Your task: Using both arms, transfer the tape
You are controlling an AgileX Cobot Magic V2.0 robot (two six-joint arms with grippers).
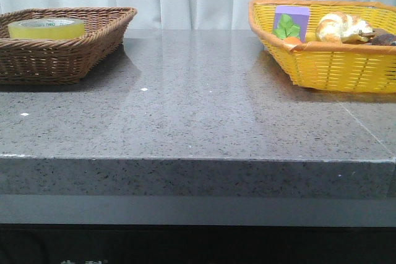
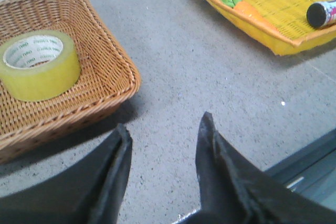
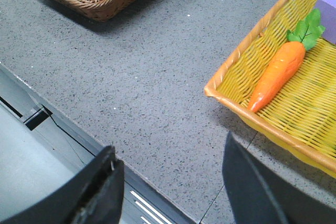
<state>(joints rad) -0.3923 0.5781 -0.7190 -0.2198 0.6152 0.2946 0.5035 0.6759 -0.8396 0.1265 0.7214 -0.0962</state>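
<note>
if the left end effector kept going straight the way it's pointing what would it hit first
Probably the bare grey tabletop. The left end effector, open, aims down at the gap between the brown basket holding the tape and the yellow basket. Depth is unclear.

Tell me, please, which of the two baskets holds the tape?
The brown wicker basket on the left holds the tape; the yellow basket holds toys.
</note>
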